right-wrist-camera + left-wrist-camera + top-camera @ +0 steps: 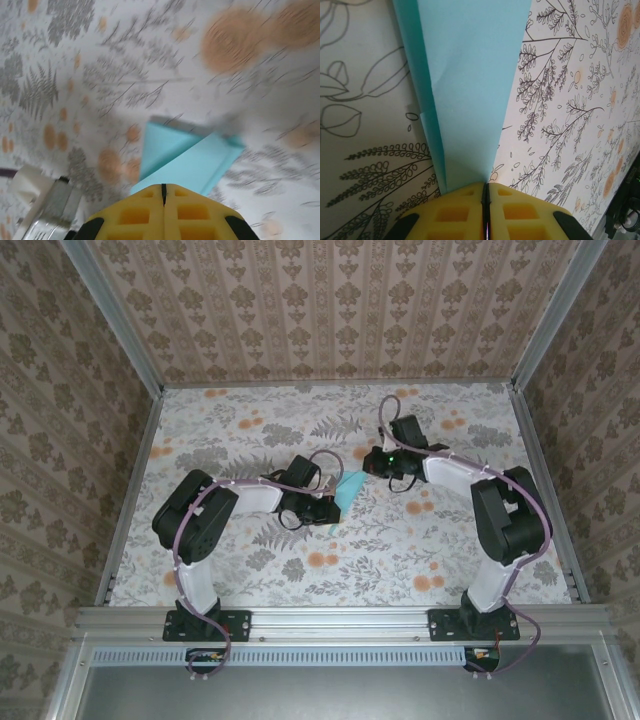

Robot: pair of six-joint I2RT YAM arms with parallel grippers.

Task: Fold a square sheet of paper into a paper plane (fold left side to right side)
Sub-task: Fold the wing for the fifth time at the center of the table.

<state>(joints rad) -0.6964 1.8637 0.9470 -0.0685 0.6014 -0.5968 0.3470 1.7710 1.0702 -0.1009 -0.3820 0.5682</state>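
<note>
Turquoise paper sheet (348,495) sits near table ctr in the top view, btwn the two gripper heads, already folded to a narrow multi-layer shape w/ long axis running from near-left to far-right. Left gripper (326,512) is at the sheet's near end; right gripper (374,466) is at its far end. Both arms reach inward from their bases on the alu rail (340,618) at the near table edge. Left wrist view: paper sheet (470,90) tapers toward the camera and its narrow tip runs into the seam of the left gripper (485,186). Yellow pads (455,212) are pressed together w/ no visible gap, i.e. clamped on that tip. A second layer shows as a darker strip along the sheet's left edge, w/ a diagonal crease across the face. Right wrist view (motion-blurred): paper sheet (187,160) shows two overlapping flaps, and its near edge passes behind the tips of the right gripper (163,186). Pads (192,215) are fully closed, seam tight. Whether the paper is pinched btwn them or only lies beyond the tips cannot be told from this view. Floral-print table (450,540) carries the sheet's grey shadow beside its far edge.
</note>
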